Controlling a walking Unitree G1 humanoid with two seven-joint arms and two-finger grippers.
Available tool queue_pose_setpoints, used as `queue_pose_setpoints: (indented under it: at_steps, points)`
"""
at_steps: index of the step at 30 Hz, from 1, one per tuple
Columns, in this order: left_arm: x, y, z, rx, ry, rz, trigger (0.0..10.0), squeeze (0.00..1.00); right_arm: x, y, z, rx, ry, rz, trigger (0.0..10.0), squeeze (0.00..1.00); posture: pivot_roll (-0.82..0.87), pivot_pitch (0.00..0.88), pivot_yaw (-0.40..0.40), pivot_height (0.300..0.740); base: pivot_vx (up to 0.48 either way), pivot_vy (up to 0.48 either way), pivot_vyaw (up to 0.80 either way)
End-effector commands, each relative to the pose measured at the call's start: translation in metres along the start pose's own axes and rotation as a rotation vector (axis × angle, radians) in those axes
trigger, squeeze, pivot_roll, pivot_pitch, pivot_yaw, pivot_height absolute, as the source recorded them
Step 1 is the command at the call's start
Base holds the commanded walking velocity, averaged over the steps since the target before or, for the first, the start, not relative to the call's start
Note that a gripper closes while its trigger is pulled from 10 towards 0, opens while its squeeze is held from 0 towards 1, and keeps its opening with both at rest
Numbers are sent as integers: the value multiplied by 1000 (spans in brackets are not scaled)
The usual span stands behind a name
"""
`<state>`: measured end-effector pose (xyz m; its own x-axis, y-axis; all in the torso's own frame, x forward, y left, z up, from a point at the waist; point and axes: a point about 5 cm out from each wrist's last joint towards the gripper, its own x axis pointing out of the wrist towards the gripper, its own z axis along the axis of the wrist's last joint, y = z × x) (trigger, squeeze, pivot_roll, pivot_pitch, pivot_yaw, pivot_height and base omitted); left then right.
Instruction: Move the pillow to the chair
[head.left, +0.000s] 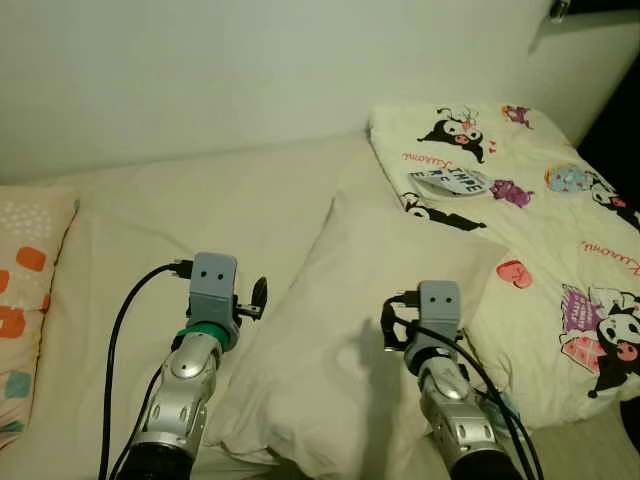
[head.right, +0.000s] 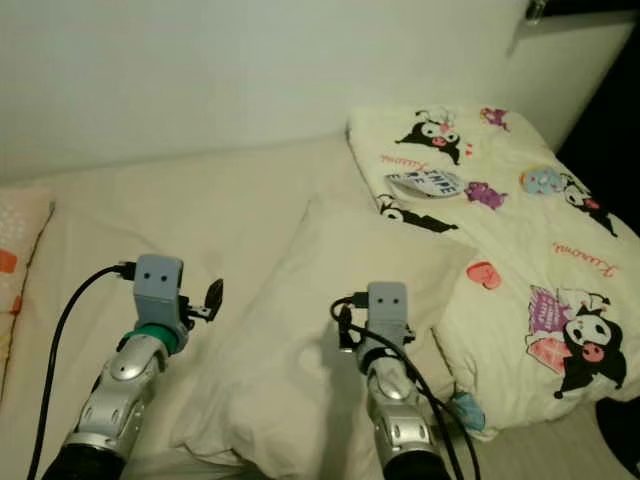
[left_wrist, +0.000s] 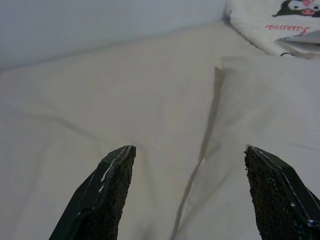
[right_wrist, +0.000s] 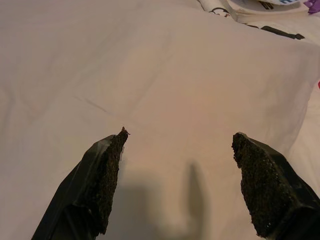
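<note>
The pillow (head.left: 340, 350) lies flat on the bed (head.left: 200, 220), btwn both arms, touching the cartoon blanket (head.left: 540, 230) on its right; long axis runs from robot toward the wall, tilted right. Looks light, soft, floppy, so prob. best pinched at its two long edges. Left gripper (left_wrist: 187, 195) is spread wide over its left edge, right gripper (right_wrist: 175, 185) spread wide above its middle, both holding nothing.
</note>
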<state>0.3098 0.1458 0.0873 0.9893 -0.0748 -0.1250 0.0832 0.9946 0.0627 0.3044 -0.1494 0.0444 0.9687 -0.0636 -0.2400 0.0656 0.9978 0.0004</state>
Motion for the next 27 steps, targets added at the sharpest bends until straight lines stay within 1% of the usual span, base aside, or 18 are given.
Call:
queue_pose_setpoints:
  at_steps: [1,19,27]
  points:
    - [-2,1,-6,7,24,13,10000,0,-1,-1,-6,7,32,-2,10000,0,92,5,75,705,0,0,0]
    - [-4,3,-10,16,38,28,10000,0,1,2,-7,0,43,16,10000,0,94,9,74,651,0,0,0]
    - [-7,3,-12,18,46,38,10000,0,0,3,-8,-6,47,25,10000,0,97,21,63,617,0,0,0]
